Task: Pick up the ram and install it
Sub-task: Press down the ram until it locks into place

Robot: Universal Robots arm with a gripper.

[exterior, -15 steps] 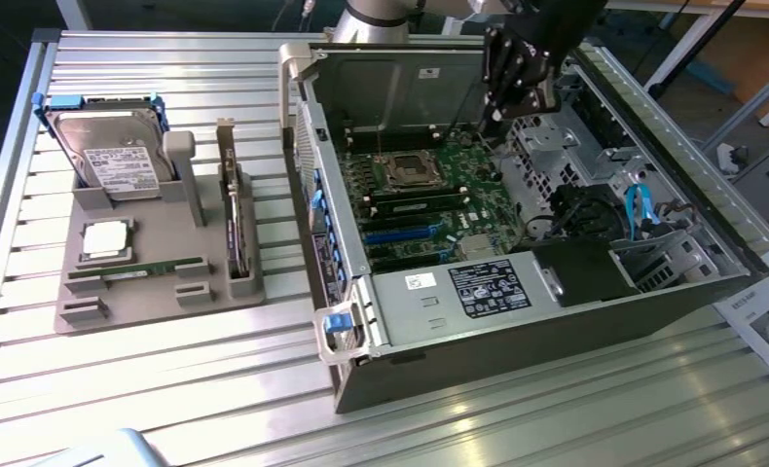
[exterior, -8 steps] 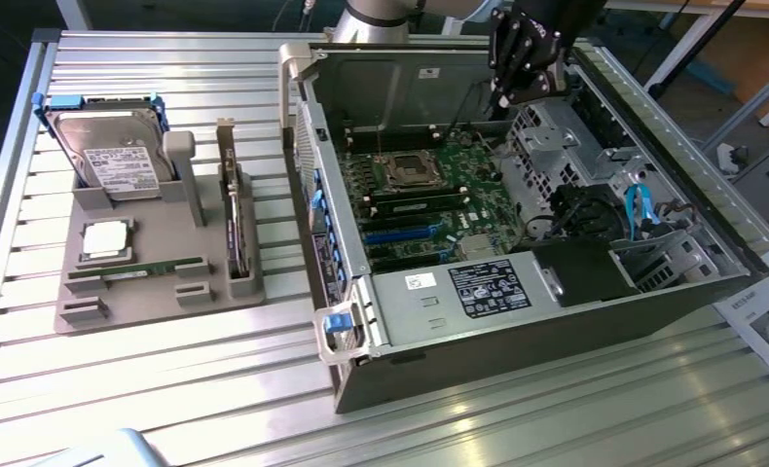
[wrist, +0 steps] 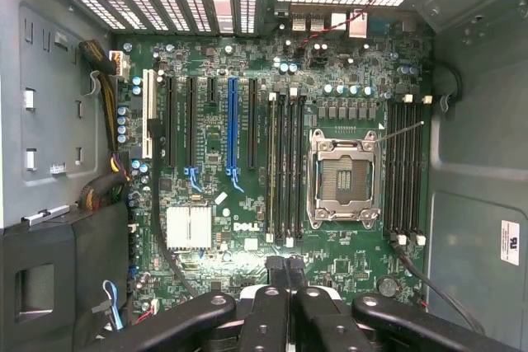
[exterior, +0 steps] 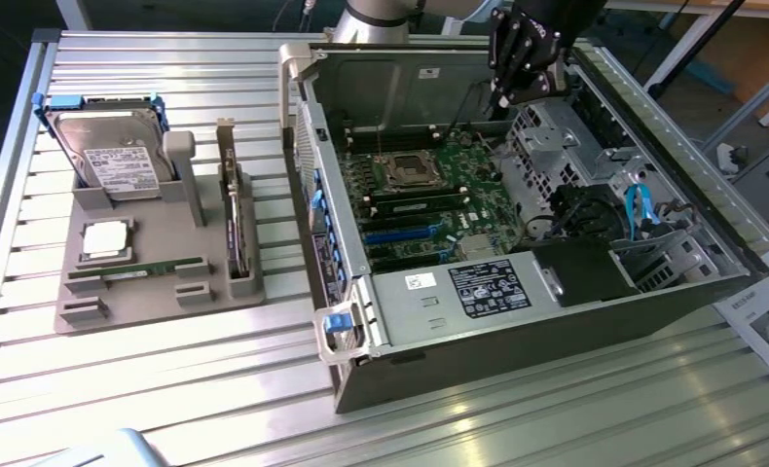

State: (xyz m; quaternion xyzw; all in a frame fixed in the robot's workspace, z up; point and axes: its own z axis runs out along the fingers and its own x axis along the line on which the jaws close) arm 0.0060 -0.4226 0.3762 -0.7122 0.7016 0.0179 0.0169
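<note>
Your hand [exterior: 525,60] hangs at the upper middle of the exterior frame over the open computer case [exterior: 515,321], fingers drawn together on nothing. The ram [exterior: 138,268] stands on edge in the grey holder [exterior: 216,297] at lower left on the bench [exterior: 164,389], kept reachable there.

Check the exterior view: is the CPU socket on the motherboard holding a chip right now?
No: the CPU socket sits open and bare, and the silver CPU chip lies on the grey holder.

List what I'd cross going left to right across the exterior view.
Hard drive standing in the gray holder tray, expansion card on edge, open computer case, motherboard, pincer above the case, blue cables.
</note>
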